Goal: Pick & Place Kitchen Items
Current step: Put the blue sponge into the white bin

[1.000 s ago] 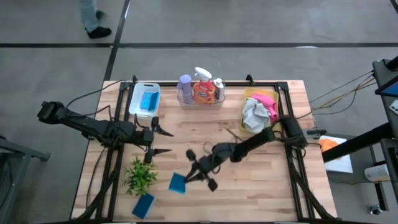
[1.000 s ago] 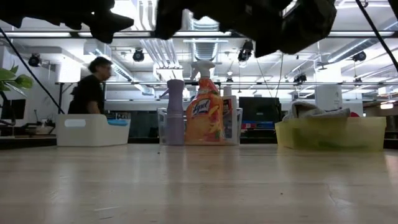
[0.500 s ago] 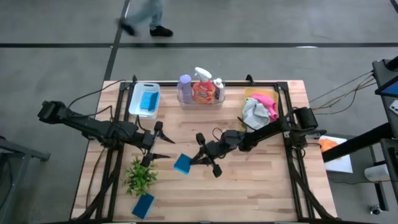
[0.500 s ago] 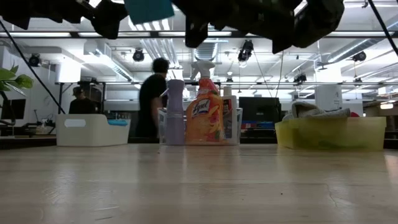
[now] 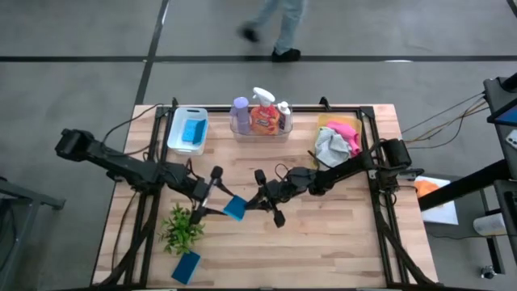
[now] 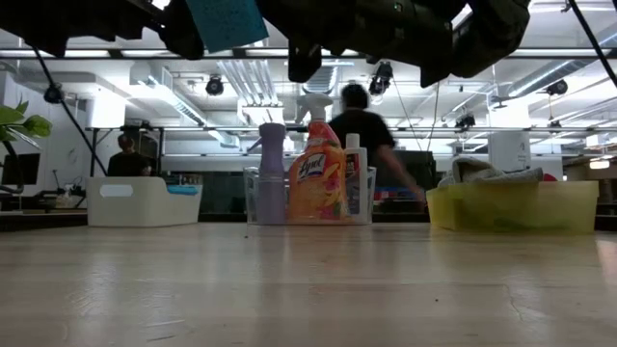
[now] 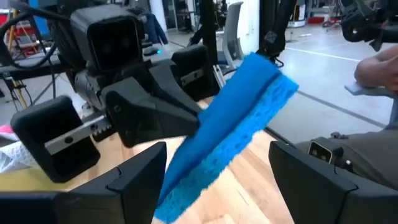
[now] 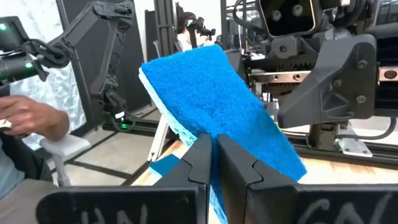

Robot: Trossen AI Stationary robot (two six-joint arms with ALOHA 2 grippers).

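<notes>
Wooden counter (image 5: 339, 234) filling mid-frame in the high view. At upper centre, purple bottle (image 5: 240, 112), orange spray bottle (image 5: 263, 117) and small white bottle (image 5: 283, 114) standing together; grey cloth (image 5: 329, 149) and pink cloth (image 5: 345, 129) heaped at upper right. Just below centre, right hand (image 5: 260, 201) clamped on a blue sponge (image 5: 235, 208) — raised off the wood. Left hand (image 5: 212, 194) facing it, fingers apart either side of the sponge, not gripping. Another sponge (image 5: 186, 266) flat at lower left.

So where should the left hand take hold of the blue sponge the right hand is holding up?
Probably the blue sponge by its free end, across its flat faces, coming from the side opposite the right hand, which pinches the other end. It sits tilted, already between the fingers of the open left hand.
</notes>
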